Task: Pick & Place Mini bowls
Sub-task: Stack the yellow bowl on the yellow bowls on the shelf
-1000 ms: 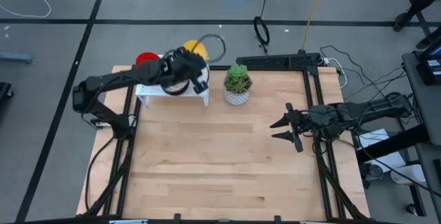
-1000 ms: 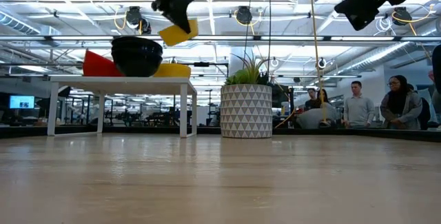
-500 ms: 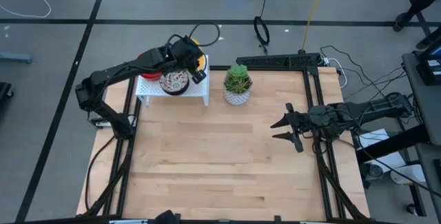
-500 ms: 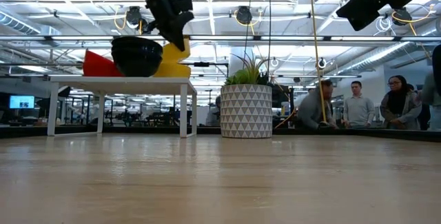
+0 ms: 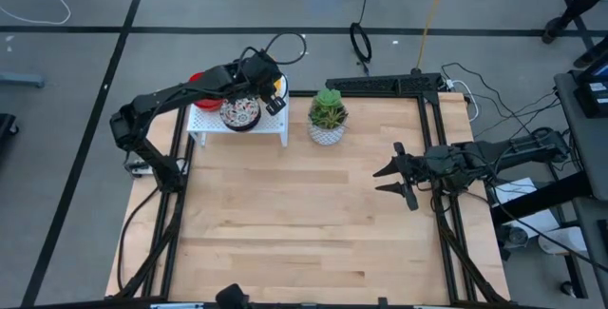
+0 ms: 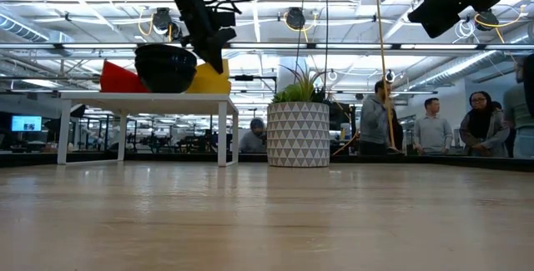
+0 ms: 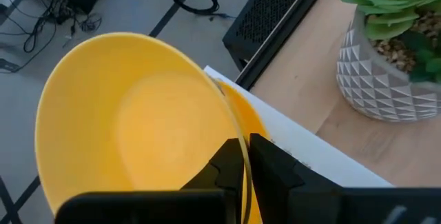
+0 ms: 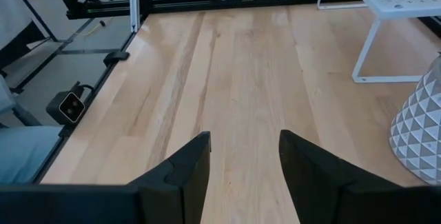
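Note:
My left gripper is over the far right corner of the white stand, shut on a yellow mini bowl. That bowl shows tilted in the low view, on the stand's top. A second yellow bowl lies under it. On the stand also sit a red bowl and a floral bowl, which looks dark in the low view. My right gripper waits open above the table's right side, touching nothing. My left gripper holds the upper yellow bowl by its rim. One finger is inside the bowl and the other outside. The bowl is tilted, its lower side down in the yellow bowl beneath; whether the two touch I cannot tell.
A white patterned pot with a green plant stands on the table just right of the stand. The wooden table is bare in front of them. A black frame edges the far right corner. People stand in the room beyond.
My left gripper has carried the yellow bowl from above the stand's right end toward the table's far edge and down, to the stand's far right corner. The bowl has dropped from high above the stand to the level of the other bowls. The right arm has kept still.

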